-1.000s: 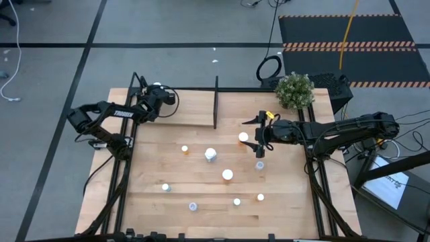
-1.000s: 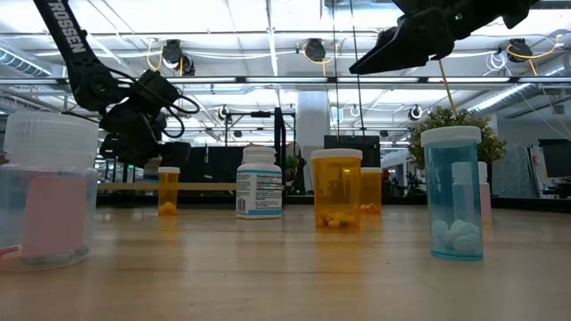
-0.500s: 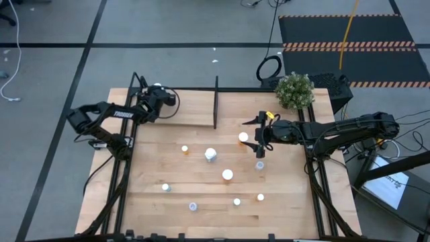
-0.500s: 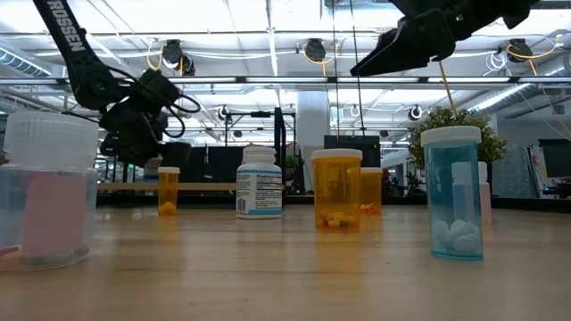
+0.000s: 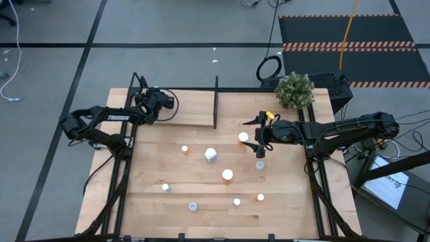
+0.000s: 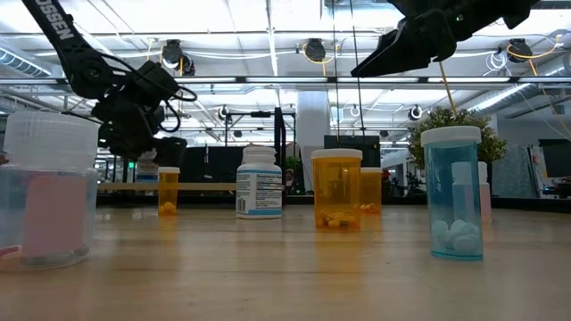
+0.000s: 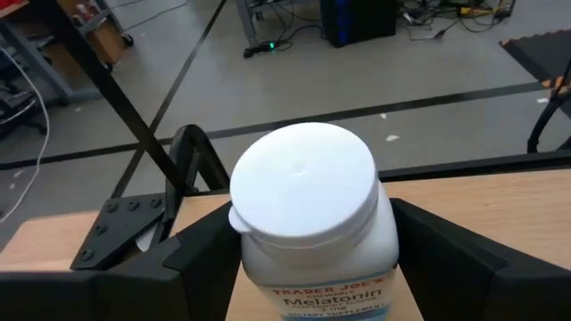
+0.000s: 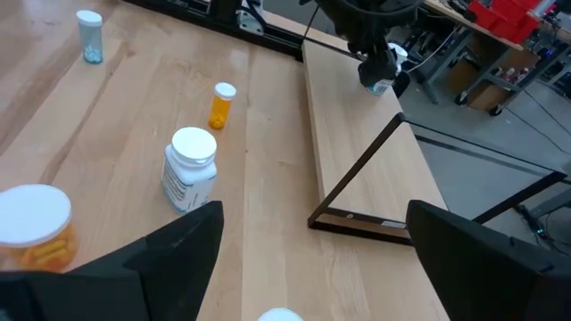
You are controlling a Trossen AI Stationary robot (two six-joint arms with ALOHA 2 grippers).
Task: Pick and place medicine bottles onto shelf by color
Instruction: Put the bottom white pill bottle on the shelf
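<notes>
My left gripper (image 5: 156, 101) is shut on a white medicine bottle (image 7: 308, 214) with a white cap, over the far left end of the shelf (image 5: 191, 111). My right gripper (image 5: 254, 138) is open and empty, high above the table (image 6: 393, 53), beside an orange bottle (image 5: 243, 137). Other bottles stand upright on the tabletop: a white one (image 5: 211, 154), a small orange one (image 5: 185, 149), an orange one (image 5: 228, 175), a pale blue one (image 5: 259, 165), and several small ones near the front (image 5: 193, 206). My left gripper pinches the white bottle's body just below the cap (image 7: 245, 259) between its two fingers (image 7: 192, 263), one on each side. The bottle stands upright in the hold, cap up. Its base is out of the wrist view; in the low view the gripper hangs above the plank.
The shelf's black upright divider (image 5: 216, 101) stands at the plank's right end. A potted plant (image 5: 295, 90) sits at the table's far right corner. Black frame rails (image 5: 124, 181) run along the table's left and right sides.
My left gripper, still shut on the white bottle, has risen a little and shifted slightly toward the table's left edge, and its arm has drawn back to the left. My right gripper has kept still.
</notes>
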